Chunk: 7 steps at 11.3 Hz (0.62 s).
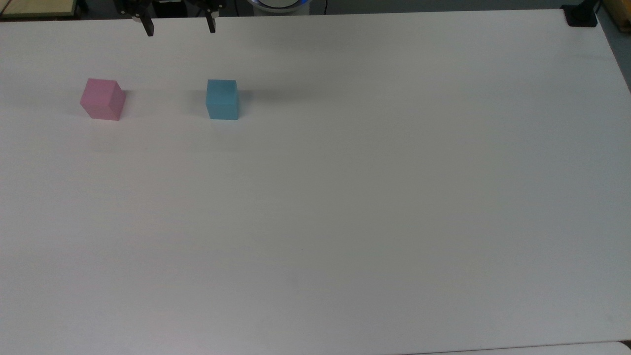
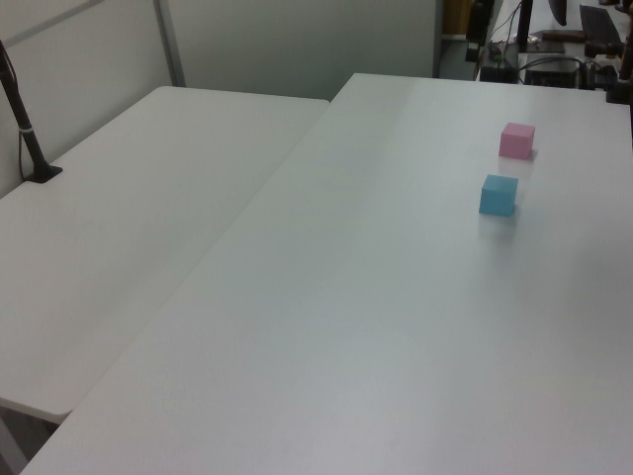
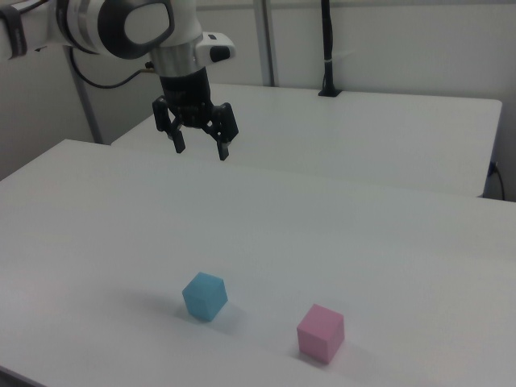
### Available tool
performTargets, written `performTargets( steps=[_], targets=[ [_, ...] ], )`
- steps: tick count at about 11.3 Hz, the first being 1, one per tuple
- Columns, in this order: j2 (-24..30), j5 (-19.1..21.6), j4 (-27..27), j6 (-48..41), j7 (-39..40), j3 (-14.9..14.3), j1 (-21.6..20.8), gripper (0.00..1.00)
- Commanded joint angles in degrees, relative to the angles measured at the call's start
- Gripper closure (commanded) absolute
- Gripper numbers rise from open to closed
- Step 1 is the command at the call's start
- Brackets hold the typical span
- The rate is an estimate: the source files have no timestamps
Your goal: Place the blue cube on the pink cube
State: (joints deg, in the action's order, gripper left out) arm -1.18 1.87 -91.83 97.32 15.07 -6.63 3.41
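The right view takes in part of the arm (image 3: 121, 28) and its wrist, while the top view catches just two dark fingertips (image 1: 149, 29) at its upper edge. The gripper (image 3: 201, 150) hangs high above the white table (image 1: 345, 197), fingers spread wide and holding nothing. In the top view, from left to right, the pink cube (image 1: 103, 99) and the blue cube (image 1: 222, 99) rest flat on the table, well apart. The blue cube sits below the gripper, slightly toward the top view's right.
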Motion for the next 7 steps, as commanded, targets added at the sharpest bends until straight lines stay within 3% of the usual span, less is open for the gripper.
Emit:
performTargets(
  steps=[1, 7],
  targets=[
    [0.48, 0.24, 1.47, -2.13, -0.65, -0.23, -0.16, 0.00],
    [0.83, 0.41, 2.62, -3.45, -0.83, -0.05, -0.42, 0.00]
  ],
)
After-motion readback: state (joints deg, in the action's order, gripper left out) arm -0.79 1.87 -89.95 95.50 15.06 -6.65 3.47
